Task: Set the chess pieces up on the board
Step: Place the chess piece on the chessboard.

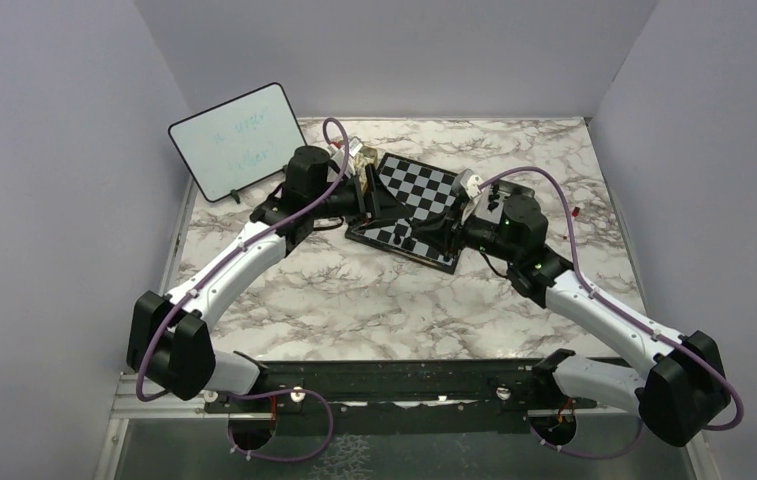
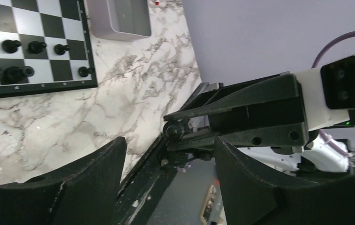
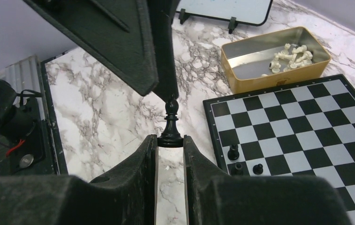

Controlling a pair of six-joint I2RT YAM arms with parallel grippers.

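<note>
Standing upright at the centre of the right wrist view, a black chess piece is clamped by its base between the right gripper, over the marble-patterned table and just left of the board. The left gripper comes down on it from the upper left. Its fingers hide the space above the piece, and one tip sits right at the piece's head; contact cannot be told. In its own wrist view that gripper's jaws stand well apart, with nothing gripped between them.

The checked board fills the lower right of the right wrist view, with three more black pieces on squares near its closest corner. Beyond it, at upper right, is a gold tin holding a heap of cream-white pieces. A whiteboard leans at the upper left of the overhead view; its faint green handwriting is too pale to read.
</note>
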